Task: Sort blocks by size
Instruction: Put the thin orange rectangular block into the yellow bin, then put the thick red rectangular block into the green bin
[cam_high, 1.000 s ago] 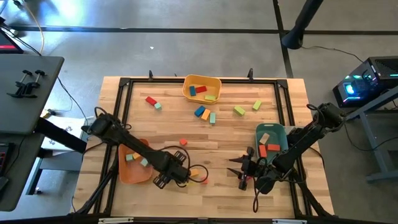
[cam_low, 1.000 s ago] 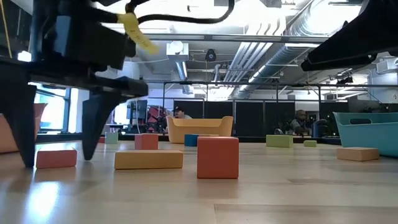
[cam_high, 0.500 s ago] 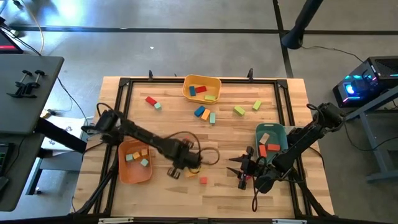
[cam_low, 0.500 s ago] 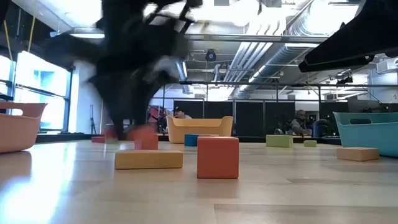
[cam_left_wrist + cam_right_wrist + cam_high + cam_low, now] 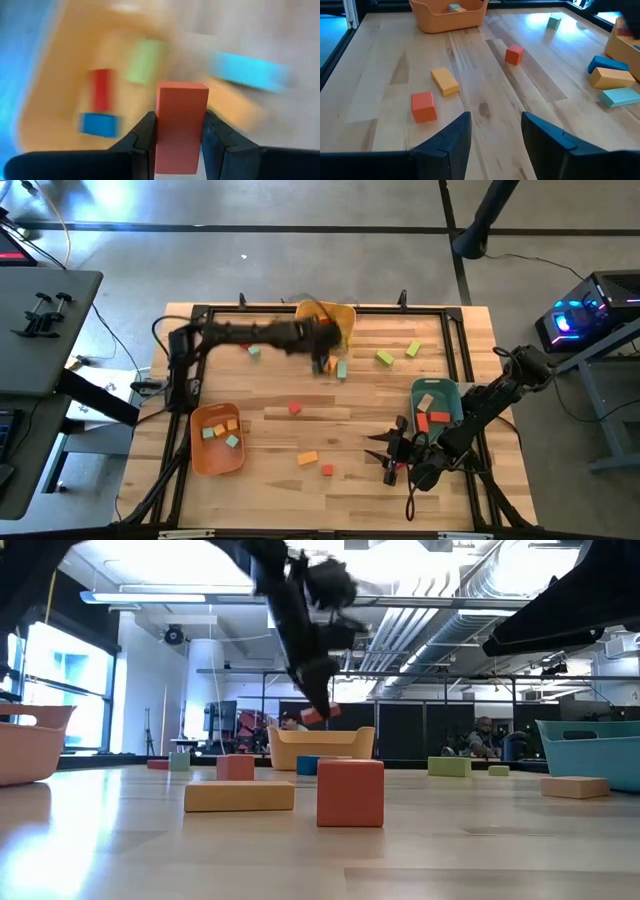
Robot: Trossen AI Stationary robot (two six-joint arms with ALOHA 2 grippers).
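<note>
My left gripper (image 5: 322, 342) hangs above the far middle of the table, at the near rim of the yellow bin (image 5: 343, 313), shut on a red block (image 5: 181, 107). The low view shows this block (image 5: 315, 713) high above the table. My right gripper (image 5: 384, 450) waits open near the front right, beside the teal bin (image 5: 436, 392), nothing between its fingers (image 5: 451, 134). Loose blocks lie flat on the wood: a red cube (image 5: 295, 408), an orange block (image 5: 307, 458) and another red cube (image 5: 327, 470). My left gripper pinches the red block by two opposite sides (image 5: 161, 131) between its two fingers (image 5: 144, 134). The fingers slant down from the table's left side. The block reaches out past the fingertips and is lifted clear of the table, tilted.
An orange bin (image 5: 197, 448) with small blocks stands at the front left. Blue, orange and teal blocks (image 5: 330, 365) lie near the yellow bin, green ones (image 5: 385, 357) to their right, a teal one (image 5: 254, 351) to the left. A black frame (image 5: 460, 330) borders the table.
My left gripper stood open astride the red block at the table's front, beside the orange bin. It has shut on the block, lifted it clear and swung quickly toward the far edge, up to the yellow bin, rolling as it went.
</note>
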